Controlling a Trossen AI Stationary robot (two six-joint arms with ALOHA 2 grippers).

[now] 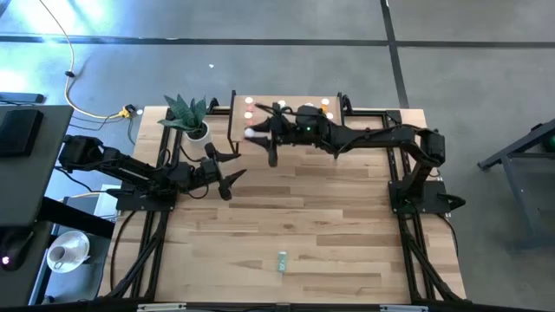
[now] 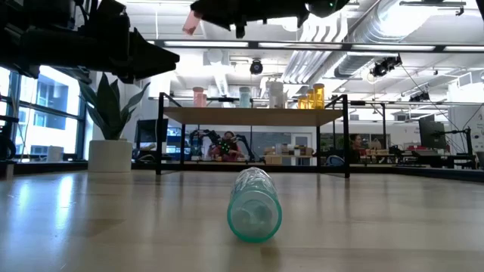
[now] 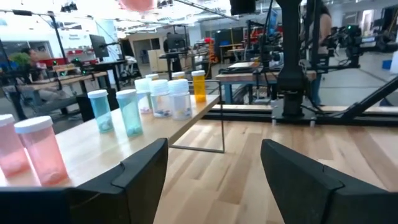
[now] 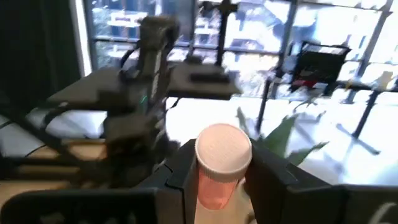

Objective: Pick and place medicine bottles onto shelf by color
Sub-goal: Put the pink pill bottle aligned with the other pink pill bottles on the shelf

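My right gripper [image 1: 258, 134] hovers over the left end of the shelf [image 1: 286, 102], shut on a pink bottle [image 4: 222, 163] with a white cap. That bottle also shows high in the low view [image 2: 191, 23]. On the shelf [image 3: 93, 155] stand pink [image 3: 38, 149], teal [image 3: 128, 112], clear [image 3: 163, 98] and orange [image 3: 198, 84] bottles in a row. A green bottle [image 2: 255, 204] lies on its side on the table near the front edge [image 1: 282, 262]. My left gripper [image 1: 224, 171] is open at the table's left, pointing level toward the shelf, nothing between its fingers [image 3: 144, 167]. My right gripper pinches the pink bottle's body [image 4: 214, 190] just below the white cap, between its two fingers [image 4: 181, 168]. The fingers come in level from the table's right side. The bottle is lifted clear, well above the shelf top.
A potted plant [image 1: 191, 120] stands just left of the shelf. The shelf's thin black legs [image 2: 159, 136] stand on the table's far part. Bare wood lies between the lying green bottle and the shelf. People and desks show in the room beyond.
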